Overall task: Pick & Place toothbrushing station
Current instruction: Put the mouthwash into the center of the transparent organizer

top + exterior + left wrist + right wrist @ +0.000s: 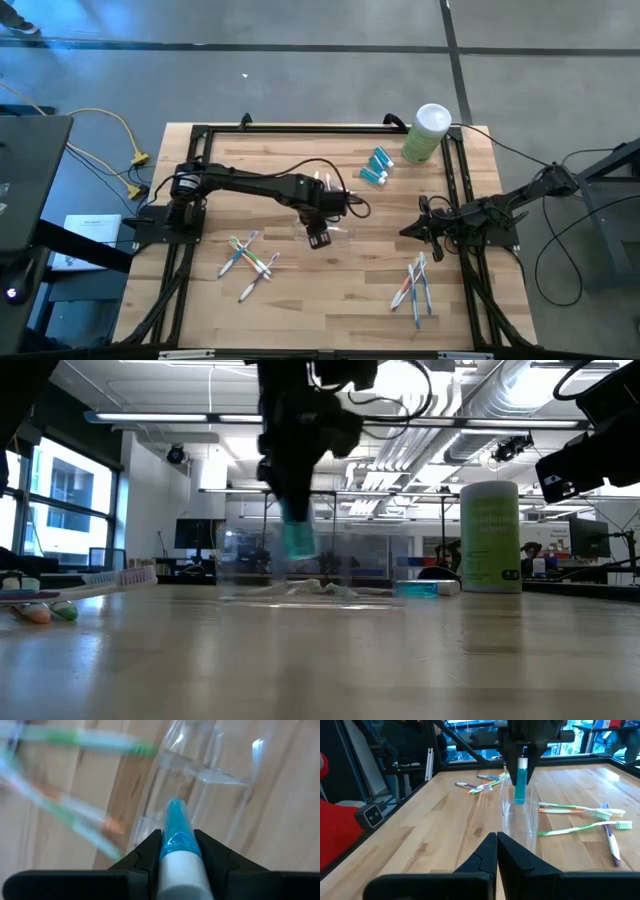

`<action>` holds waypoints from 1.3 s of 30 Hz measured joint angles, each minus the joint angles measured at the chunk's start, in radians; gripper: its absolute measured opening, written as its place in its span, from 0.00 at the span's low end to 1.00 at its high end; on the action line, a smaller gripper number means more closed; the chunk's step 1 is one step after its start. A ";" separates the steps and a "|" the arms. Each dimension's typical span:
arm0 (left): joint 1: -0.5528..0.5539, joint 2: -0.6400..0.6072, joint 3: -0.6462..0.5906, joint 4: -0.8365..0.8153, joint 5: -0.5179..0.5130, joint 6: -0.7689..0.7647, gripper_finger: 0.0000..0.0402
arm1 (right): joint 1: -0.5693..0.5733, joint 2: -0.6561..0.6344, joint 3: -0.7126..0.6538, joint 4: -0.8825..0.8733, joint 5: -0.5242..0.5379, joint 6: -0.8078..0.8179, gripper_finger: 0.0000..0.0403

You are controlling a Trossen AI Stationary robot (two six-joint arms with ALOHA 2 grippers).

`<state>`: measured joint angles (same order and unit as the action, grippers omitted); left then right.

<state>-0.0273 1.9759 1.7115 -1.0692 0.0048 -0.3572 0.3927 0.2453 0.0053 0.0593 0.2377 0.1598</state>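
Observation:
The clear cup (519, 820) stands upright on the table's middle, also visible in the high view (335, 233). My left gripper (318, 238) hangs right above it, shut on a blue white-capped tube (520, 782). More blue tubes (377, 168) lie at the far side beside the canister. Toothbrushes lie flat in two loose groups, one near left (250, 260) and one near right (415, 285). My right gripper (408, 231) waits shut at the table's right, pointing at the cup. My left gripper pinches the tube between its two fingers (150, 854) at the white-cap end (181, 870). The fingers come from above, pointing down. The tube hangs upright below them, blue end (174, 810) down at the cup's mouth; whether it touches the cup I cannot tell.
A tall pale-green canister (428, 133) with a white lid stands at the far right corner. A black frame (300, 128) runs along the table's edges. Bare wood lies along the near edge between the two toothbrush groups.

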 joint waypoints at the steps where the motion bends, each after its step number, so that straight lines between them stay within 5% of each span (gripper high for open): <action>1: 0.000 0.004 0.000 0.005 0.000 0.000 0.23 | 0.000 0.001 0.000 0.000 0.000 0.000 0.01; 39: 0.015 0.096 0.001 0.007 0.005 0.098 0.23 | 0.000 0.007 0.000 0.004 0.022 -0.007 0.01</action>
<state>-0.0127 2.0724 1.7129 -1.0621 0.0097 -0.2592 0.3925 0.2522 0.0055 0.0631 0.2599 0.1532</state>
